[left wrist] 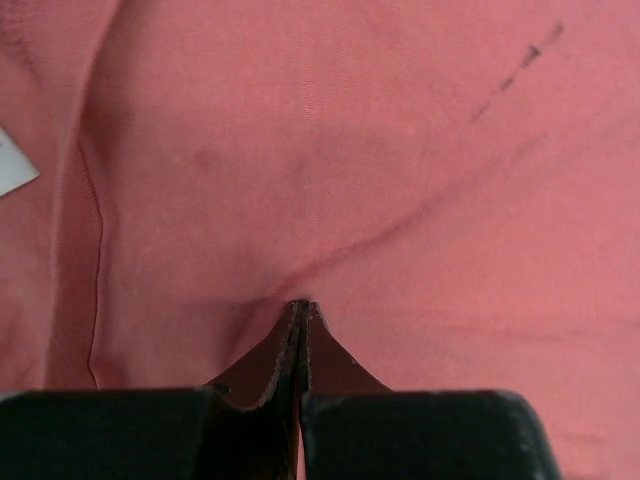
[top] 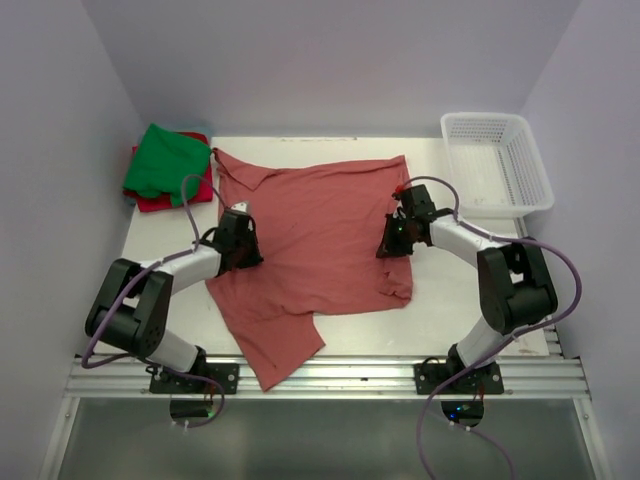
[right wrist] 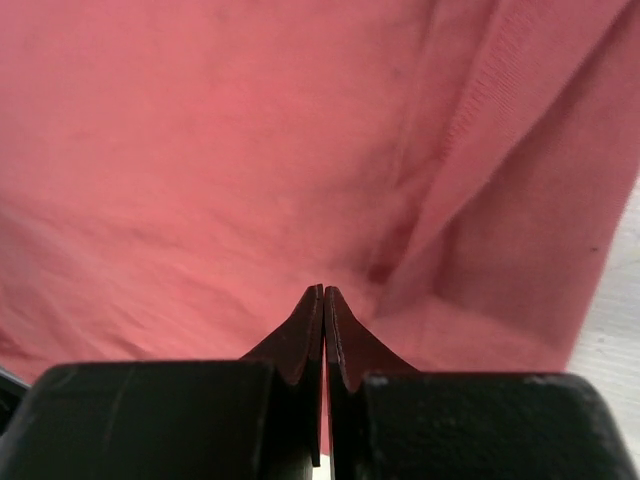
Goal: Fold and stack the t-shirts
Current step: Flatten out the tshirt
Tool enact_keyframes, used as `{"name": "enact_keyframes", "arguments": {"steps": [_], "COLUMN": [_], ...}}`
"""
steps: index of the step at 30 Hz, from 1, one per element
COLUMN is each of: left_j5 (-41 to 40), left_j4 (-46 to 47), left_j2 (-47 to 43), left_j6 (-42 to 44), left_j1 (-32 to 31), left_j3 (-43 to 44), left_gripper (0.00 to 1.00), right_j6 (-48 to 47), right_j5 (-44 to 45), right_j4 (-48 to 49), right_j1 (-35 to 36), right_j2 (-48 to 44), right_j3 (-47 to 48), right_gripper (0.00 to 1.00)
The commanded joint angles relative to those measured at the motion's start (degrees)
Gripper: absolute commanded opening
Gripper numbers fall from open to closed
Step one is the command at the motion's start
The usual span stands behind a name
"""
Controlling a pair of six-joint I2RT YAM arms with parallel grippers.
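L jaws pinched tight on brick-red tee [top: 310, 230], R jaws same

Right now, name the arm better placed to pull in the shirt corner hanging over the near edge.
Left, probably. The shirt's corner lies nearer the left gripper than the right gripper; both pinch cloth.

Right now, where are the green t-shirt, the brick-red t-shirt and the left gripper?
green t-shirt [top: 160, 160]: top view, middle of the cloth.
brick-red t-shirt [top: 320, 220]: top view, centre of its body.
left gripper [left wrist: 300, 306]: left wrist view, between the shut fingertips.
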Motion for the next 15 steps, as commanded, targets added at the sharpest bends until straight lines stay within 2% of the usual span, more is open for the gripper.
{"name": "enact_keyframes", "arguments": {"steps": [1,6,10,14,15], "left_j5": [-12.02,-7.65,-5.44,-6.58,-7.01], "left_j4": [-5.95,-3.84,-2.87,-3.31,-3.22], "left_j2": [1.56,3.32,4.73,3.94,3.68], "left_j6": [0.81,0.10,-0.16,0.63,0.63], "left_j1": [0.74,4.61,4.53,4.61,4.61], "left_j3": [2.63,3.33,2.90,2.19,2.10], "left_gripper": [0.00,0.00,0.00,0.00,0.00], "right_j6": [2.13,2.40,2.22,4.14,5.72], "right_j5": [-0.08,3.54,5.20,24.40,34.64], "right_j4": [1.15,1.85,1.15,-9.20,-14.36], "right_j1": [0.87,1.05,1.13,1.57,1.66], "right_j2": [1.50,2.37,5.19,2.57,1.42], "right_j3": [-1.47,-2.96,-2.96,0.54,1.33], "right_gripper": [0.00,0.00,0.00,0.00,0.00]}}
